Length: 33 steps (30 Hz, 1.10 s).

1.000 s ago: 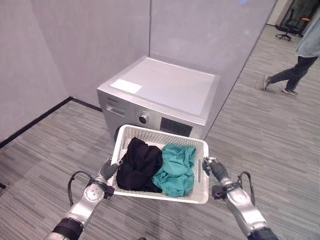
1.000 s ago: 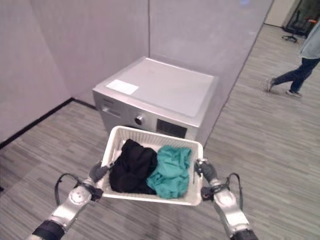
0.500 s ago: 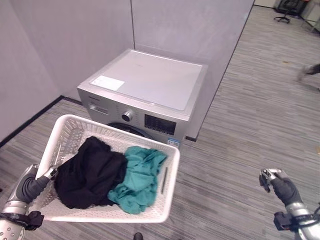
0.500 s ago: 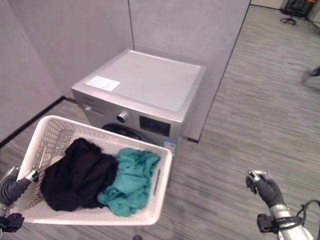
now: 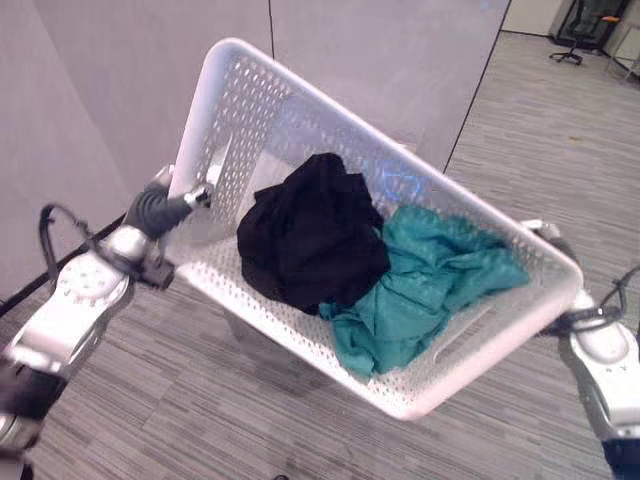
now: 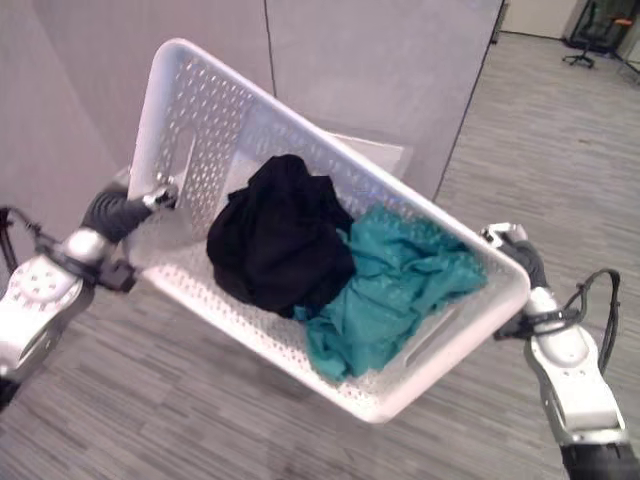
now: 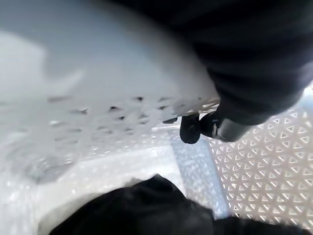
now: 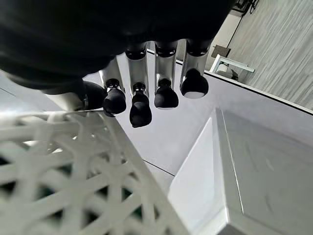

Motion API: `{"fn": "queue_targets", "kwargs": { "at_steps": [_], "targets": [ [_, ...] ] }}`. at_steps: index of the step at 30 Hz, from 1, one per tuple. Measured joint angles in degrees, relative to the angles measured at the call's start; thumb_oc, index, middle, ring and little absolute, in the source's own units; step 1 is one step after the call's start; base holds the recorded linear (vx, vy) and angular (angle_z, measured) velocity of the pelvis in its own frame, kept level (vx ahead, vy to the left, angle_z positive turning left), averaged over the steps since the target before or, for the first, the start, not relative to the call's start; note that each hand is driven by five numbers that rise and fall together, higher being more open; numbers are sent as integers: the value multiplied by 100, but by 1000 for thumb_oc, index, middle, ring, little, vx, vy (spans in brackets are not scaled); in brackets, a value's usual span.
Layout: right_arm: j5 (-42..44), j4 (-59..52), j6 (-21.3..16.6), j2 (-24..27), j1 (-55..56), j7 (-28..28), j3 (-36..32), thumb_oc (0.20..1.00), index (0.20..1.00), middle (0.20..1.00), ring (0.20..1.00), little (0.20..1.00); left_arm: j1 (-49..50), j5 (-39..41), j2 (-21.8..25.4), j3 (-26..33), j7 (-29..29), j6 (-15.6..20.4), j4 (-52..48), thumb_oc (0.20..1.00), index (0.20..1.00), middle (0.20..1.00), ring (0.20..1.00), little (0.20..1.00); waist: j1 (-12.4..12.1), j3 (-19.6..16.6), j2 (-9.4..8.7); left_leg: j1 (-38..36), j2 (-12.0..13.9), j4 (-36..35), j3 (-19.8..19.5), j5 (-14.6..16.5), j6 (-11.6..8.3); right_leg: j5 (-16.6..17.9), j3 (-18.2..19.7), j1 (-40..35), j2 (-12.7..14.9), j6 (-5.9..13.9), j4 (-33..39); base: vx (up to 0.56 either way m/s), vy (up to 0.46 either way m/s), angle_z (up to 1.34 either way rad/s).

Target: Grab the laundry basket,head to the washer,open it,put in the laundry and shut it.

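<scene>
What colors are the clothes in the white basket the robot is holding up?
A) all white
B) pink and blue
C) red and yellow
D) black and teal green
D, because the white basket holds a black garment lying next to a teal green garment.

The raised basket (image 5: pixel 300 110) hid nearly all of the washer (image 6: pixel 385 152); only a corner of its top showed past the rim. My right hand (image 6: pixel 512 247) sat mostly behind the basket's far end. My left forearm was cut off at the frame edge.
</scene>
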<state>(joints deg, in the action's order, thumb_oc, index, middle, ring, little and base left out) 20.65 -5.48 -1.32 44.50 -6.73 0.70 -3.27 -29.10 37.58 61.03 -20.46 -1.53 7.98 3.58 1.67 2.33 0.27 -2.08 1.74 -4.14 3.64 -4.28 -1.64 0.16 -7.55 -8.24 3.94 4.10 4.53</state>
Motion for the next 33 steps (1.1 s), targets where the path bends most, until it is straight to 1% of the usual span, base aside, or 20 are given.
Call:
{"fn": "queue_targets", "kwargs": {
  "at_steps": [2, 3, 5, 6, 8, 9, 10, 12, 13, 14, 16, 17, 20, 22, 24, 25, 26, 28, 30, 33],
  "targets": [
    [59, 143, 15, 65, -220, -53, 173, 200, 200, 200, 200, 200, -256, 59, -4, -242, -48, -4, 233, 200, 200, 200, 200, 200, -1, -18, 49, 8, 6, -4, -16, -8, -8, 1, -29, -2, -5, -2, 4, -4, 10, 6],
    [108, 444, 61, 143, -661, -145, 597, 200, 200, 200, 200, 200, -637, 273, -32, -680, -104, -5, 712, 200, 200, 200, 200, 200, 4, -38, 95, 4, 13, -7, -25, -17, -19, 8, -44, -13, -13, -12, 16, 10, 21, 4],
    [113, 624, 118, 157, -1027, -195, 883, 200, 200, 200, 200, 200, -827, 322, -71, -854, -178, -40, 1048, 200, 200, 200, 200, 200, 10, -41, 121, 5, 14, -10, -25, -22, -23, 24, -50, -20, -13, -24, 36, 0, 0, 0],
    [117, 1247, 187, 198, -1890, -320, 1598, 200, 200, 200, 200, 200, -1438, 536, -228, -1424, -224, -106, 1960, 200, 200, 200, 200, 200, 37, -42, 128, -4, 17, -8, -25, -31, -28, 31, -50, -30, -15, -23, 37, 0, 0, 0],
    [117, 1439, 233, 192, -2294, -407, 1790, 200, 200, 200, 200, 200, -1620, 587, -359, -1470, -259, -198, 2291, 200, 200, 200, 200, 200, 30, -34, 125, 25, 18, -21, -24, -38, -26, 36, -49, 7, -16, -20, 37, 4, 5, -2],
    [186, 1963, 240, 187, -2935, -529, 2251, 200, 200, 200, 200, 200, -1877, 588, -647, -1584, -266, -242, 2905, 200, 200, 200, 200, 200, 6, -34, 125, 22, 16, -21, 0, -49, -15, 51, -21, 18, -13, -19, 37, 14, 10, -5],
    [215, 2116, 250, 186, -3192, -567, 2374, 200, 200, 200, 200, 200, -1991, 589, -762, -1637, -271, -330, 3091, 200, 200, 200, 200, 200, -23, -24, 109, 26, 16, -25, 3, -50, -16, 52, -13, 28, -13, -18, 37, 16, 4, -5],
    [217, 2328, 268, 139, -3573, -661, 2589, 200, 200, 200, 200, 200, -2124, 587, -1072, -1668, -433, -439, 3442, 200, 200, 200, 200, 200, -73, 10, 54, 28, 17, -28, 3, -50, -15, 51, -14, 33, -15, -20, 37, 0, 0, 0],
    [221, 2517, 281, 62, -3837, -730, 2739, 200, 200, 200, 200, 200, -2232, 580, -1359, -1664, -554, -513, 3759, 200, 200, 200, 200, 200, -100, 37, 12, 37, 17, -33, -5, -50, -16, 50, -19, 39, -17, -21, 38, 0, 0, 0],
    [225, 2613, 286, -5, -3964, -764, 2761, 200, 200, 200, 200, 200, -2254, 580, -1485, -1665, -607, -561, 3864, 200, 200, 200, 200, 200, -108, 52, -16, 41, 18, -45, -5, -50, -16, 48, -21, 48, -17, -23, 38, 13, 5, 3],
    [235, 2811, 281, -116, -4198, -851, 2843, 200, 200, 200, 200, 200, -2274, 579, -1794, -1618, -713, -566, 4084, 200, 200, 200, 200, 200, -111, 77, -62, 48, 15, -85, -14, -61, -12, 46, -36, 67, -16, -23, 38, 0, 0, 0],
    [313, 3292, 333, -237, -4674, -954, 3002, 200, 200, 200, 200, 200, -2396, 577, -2118, -1590, -780, -606, 4437, 200, 200, 200, 200, 200, -99, 77, -96, 162, 13, -101, -16, -98, -8, 57, -35, 191, -14, -22, 38, -45, 9, 2],
    [335, 3996, 375, -348, -5423, -1133, 3230, 200, 200, 200, 200, 200, -2600, 579, -2485, -1566, -897, -619, 4786, 200, 200, 200, 200, 200, -69, 94, -134, 437, 13, -105, -37, -179, 28, 125, -54, 454, -21, -24, 39, -59, 12, 3],
    [402, 4669, 396, -529, -6140, -1323, 3406, 200, 200, 200, 200, 200, -2846, 642, -2868, -1566, -946, -706, 5167, 200, 200, 200, 200, 200, -62, 112, -153, 660, 12, -104, -57, -252, 51, 183, -75, 665, -23, -24, 41, -55, 22, 5],
    [573, 5310, 393, -749, -6590, -1370, 3514, 200, 200, 200, 200, 200, -3054, 702, -3101, -1568, -959, -717, 5591, 200, 200, 200, 200, 200, -59, 114, -158, 729, 12, -104, -66, -259, 58, 185, -80, 730, -23, -22, 42, -41, 23, 4],
    [601, 5512, 387, -891, -6806, -1457, 3494, 200, 200, 200, 200, 200, -3176, 706, -3165, -1571, -962, -734, 5718, 200, 200, 200, 200, 200, -60, 114, -159, 810, 13, -104, -76, -273, 55, 198, -84, 810, -26, -27, 42, -45, 33, 2],
    [736, 6279, 306, -1203, -7252, -1511, 3590, 200, 200, 200, 200, 200, -3436, 737, -3251, -1579, -975, -714, 6057, 200, 200, 200, 200, 200, -64, 115, -145, 897, 15, -104, -77, -296, 43, 219, -87, 904, -27, -34, 42, -49, 35, 2],
    [905, 6777, 321, -1385, -7694, -1581, 3632, 200, 200, 200, 200, 200, -3837, 734, -3320, -1647, -952, -813, 6389, 200, 200, 200, 200, 200, -82, 109, -138, 1048, 22, -104, -107, -340, 34, 261, -102, 1042, -40, -37, 42, -32, 18, 4],
    [1104, 7186, 268, -1521, -8079, -1565, 3651, 200, 200, 200, 200, 200, -4075, 764, -3346, -1636, -986, -814, 6517, 200, 200, 200, 200, 200, -75, 104, -145, 1234, 27, -104, -108, -388, 35, 314, -100, 1224, -46, -34, 42, -4, 6, 2],
    [1269, 7556, 254, -1521, -8477, -1568, 3741, 200, 200, 200, 200, 200, -4352, 901, -3416, -1632, -1093, -816, 6527, 200, 200, 200, 200, 200, -103, 100, -151, 1454, 24, -104, -131, -453, 47, 380, -112, 1435, -47, -31, 42, 30, 6, 3]
  ]
}}
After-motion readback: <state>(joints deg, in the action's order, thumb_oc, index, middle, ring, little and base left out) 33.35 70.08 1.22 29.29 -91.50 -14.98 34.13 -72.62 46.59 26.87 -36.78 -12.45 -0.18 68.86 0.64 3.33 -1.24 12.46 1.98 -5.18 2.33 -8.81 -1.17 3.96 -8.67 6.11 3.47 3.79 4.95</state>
